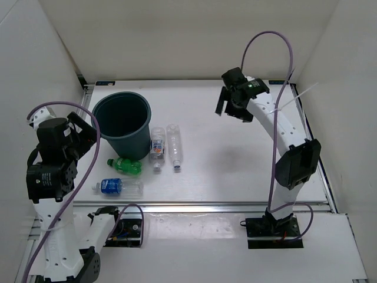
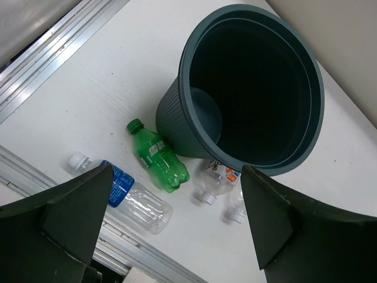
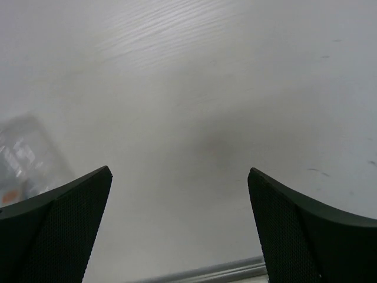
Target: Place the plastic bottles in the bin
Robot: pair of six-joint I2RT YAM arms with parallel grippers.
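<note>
The dark teal bin (image 1: 126, 143) stands upright at the back left of the table and looks empty in the left wrist view, where its ribbed wall (image 2: 177, 121) shows. Four plastic bottles lie in front of it. They are a green one (image 1: 125, 165) (image 2: 158, 158), a blue-labelled clear one (image 1: 121, 187) (image 2: 126, 194), a white-red labelled one (image 1: 156, 149) (image 2: 219, 175), and a nearly plain clear one (image 1: 174, 146). My left gripper (image 1: 87, 127) (image 2: 177, 167) hangs open above the table's left edge. My right gripper (image 1: 227, 101) (image 3: 179, 169) is open over bare table at the back right, holding nothing.
White walls close in the table on the left, back and right. An aluminium rail (image 1: 224, 206) runs along the near edge. Purple cables loop from both arms. A blurred bottle (image 3: 23, 153) shows at the left edge of the right wrist view.
</note>
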